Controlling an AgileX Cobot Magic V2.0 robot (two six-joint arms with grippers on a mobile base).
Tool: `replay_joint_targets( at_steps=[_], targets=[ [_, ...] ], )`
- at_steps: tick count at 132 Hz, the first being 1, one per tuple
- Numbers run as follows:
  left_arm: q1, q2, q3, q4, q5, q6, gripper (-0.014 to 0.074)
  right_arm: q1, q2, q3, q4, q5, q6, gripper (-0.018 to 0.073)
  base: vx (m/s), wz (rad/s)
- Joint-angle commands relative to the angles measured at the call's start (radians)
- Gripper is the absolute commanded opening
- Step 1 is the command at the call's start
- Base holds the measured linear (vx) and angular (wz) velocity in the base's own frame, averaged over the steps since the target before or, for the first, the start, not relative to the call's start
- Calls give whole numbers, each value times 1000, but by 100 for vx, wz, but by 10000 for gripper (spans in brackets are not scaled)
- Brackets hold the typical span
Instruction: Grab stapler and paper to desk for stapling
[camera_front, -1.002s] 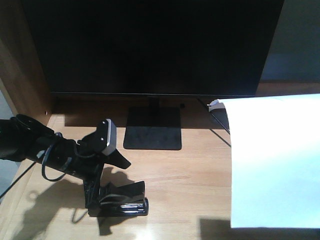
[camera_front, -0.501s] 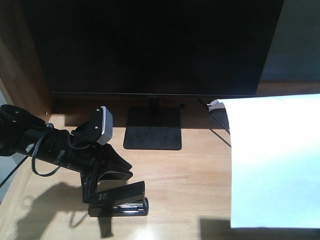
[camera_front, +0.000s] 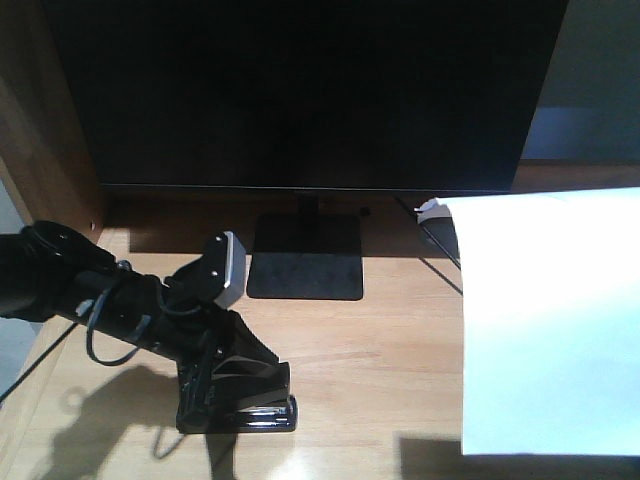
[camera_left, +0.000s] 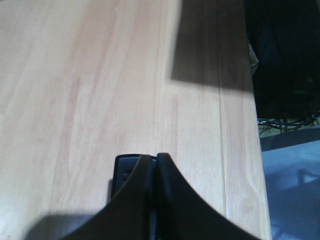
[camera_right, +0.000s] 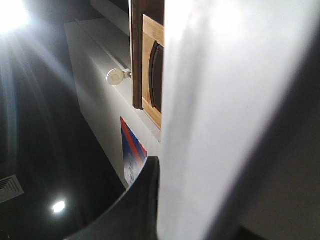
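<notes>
Everything hangs on the gap between two things at opposite sides of the light wooden surface. The small black desktop stapler lies low on the left side, its long axis running roughly left to right along the near edge. The left pincer sits directly on top of it. In the left wrist view this pincer has its fingers pressed together with only a thin seam between them. The stapler's end peeks out under and just left of the tips, so the pincer seems to bear down on the stapler rather than clasp it. The plain white rectangular sheet of paper is well apart to the right, raised off the wood. Its lower left corner is the part nearest the stapler. In the right wrist view one dark finger of the right pincer lies against the sheet. The other finger is hidden behind it, so I judge the sheet to be pinched. The right arm would probably have to carry that corner leftward, past the black monitor's flat stand. Which end of the stapler is its mouth cannot be told.
</notes>
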Motion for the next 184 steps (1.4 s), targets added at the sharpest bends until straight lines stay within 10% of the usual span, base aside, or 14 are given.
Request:
replay_joint_targets(
  at_steps=[1,184],
  targets=[
    [-11,-11,-21,-48,10,-7,-8,-4,12,-25,6,-36,-5,-6,0,0],
    [-11,9,-21,-46,8,-8,-6,-4,12,-25,6,-39,-5,-6,0,0]
  ],
)
